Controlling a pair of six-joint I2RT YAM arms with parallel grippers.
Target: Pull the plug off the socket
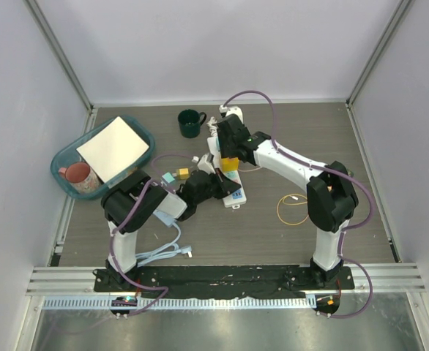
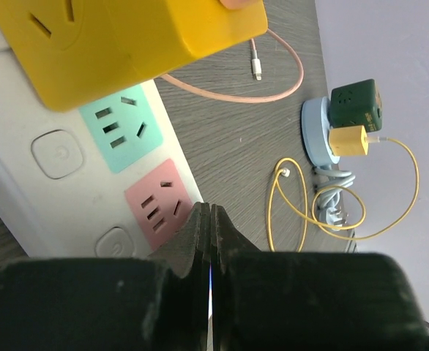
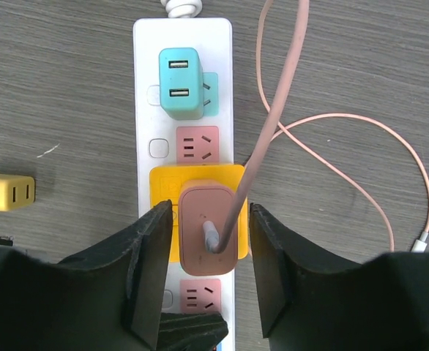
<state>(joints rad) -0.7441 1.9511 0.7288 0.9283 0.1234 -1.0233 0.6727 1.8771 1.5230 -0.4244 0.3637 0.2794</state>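
A white power strip lies on the table. A yellow cube adapter sits in it, and a pink plug with a pink cable sits on top of the cube. My right gripper is open, with one finger on each side of the pink plug and not touching it. My left gripper is shut and empty. Its tips are over the strip's end beside a pink socket. From above, the right gripper is over the yellow cube and the left gripper is on the strip.
A teal USB adapter is plugged in farther along the strip. A small yellow charger lies to the left. A green mug, a teal basket with a pink cup, and a yellow cable are around.
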